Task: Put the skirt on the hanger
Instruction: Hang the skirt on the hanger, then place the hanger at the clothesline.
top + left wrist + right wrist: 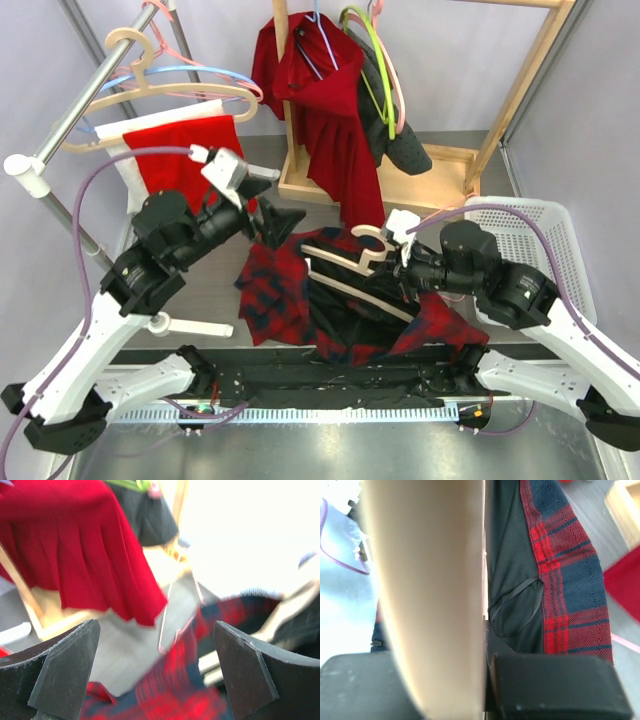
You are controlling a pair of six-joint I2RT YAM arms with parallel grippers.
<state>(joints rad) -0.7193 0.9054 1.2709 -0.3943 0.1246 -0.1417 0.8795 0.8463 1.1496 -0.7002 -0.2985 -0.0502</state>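
Noted a white basket point(560, 215) at right, inside partly hidden. Found the plaid skirt point(285, 295) held up in the air, long axis left to right, hanging from the wooden hanger point(335, 255) clamped in the right end effector point(402, 248). Saw the left end effector point(272, 222) gaping wide above it.

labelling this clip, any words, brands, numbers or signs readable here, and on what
None can be read in any view. The plaid skirt, the wooden hanger, the hanging red skirt and the white basket show no print; the left wrist view is blurred.
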